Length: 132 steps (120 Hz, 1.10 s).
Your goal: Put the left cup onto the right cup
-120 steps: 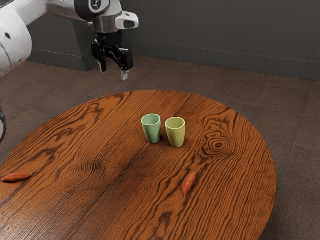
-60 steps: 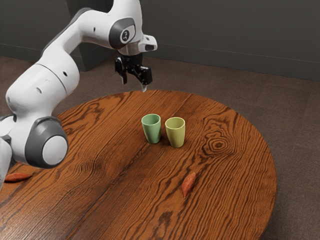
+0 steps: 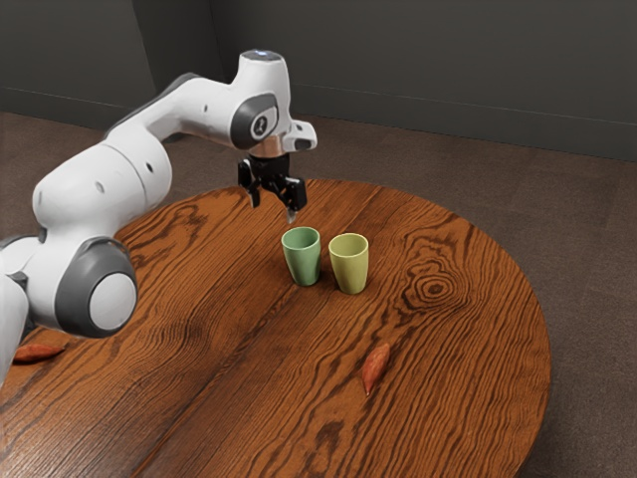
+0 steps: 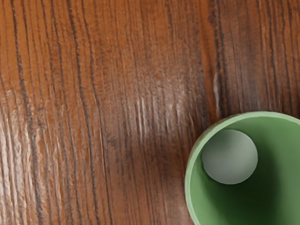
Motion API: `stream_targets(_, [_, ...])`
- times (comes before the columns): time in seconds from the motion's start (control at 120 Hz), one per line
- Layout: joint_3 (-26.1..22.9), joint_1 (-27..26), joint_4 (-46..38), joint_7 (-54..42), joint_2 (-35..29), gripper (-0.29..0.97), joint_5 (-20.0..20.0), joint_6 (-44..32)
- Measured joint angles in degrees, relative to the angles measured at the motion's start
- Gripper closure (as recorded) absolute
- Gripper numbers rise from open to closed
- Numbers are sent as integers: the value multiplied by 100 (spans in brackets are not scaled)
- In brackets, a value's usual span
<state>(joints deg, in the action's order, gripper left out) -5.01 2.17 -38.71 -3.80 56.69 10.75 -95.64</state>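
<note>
Green cup [image 4: 243, 187] seen from straight above, pale round bottom inside, standing upright on wood-grain desk [image 4: 93, 117]

left cup [image 3: 302, 255]: you're looking at pale green, is standing upright, mouth up, empty inside, near the middle of the wooden table [image 3: 199, 329] | right cup [image 3: 348, 262]: yellow-green, is standing upright just beside it on the exterior view's right, both sitting on the wood

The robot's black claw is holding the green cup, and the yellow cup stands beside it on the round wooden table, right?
No. In the exterior view the black two-finger gripper hangs open near the light green cup, not holding it. The yellow-green cup does stand beside it on the round wooden table.
</note>
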Motion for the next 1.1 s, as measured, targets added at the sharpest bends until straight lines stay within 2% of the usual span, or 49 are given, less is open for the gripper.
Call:
stream_targets(0.967, [0,17,-972,121,94,0,-73,-960])
stream_targets(1.1, [0,57,-1056,148,94,34,-6,-1063])
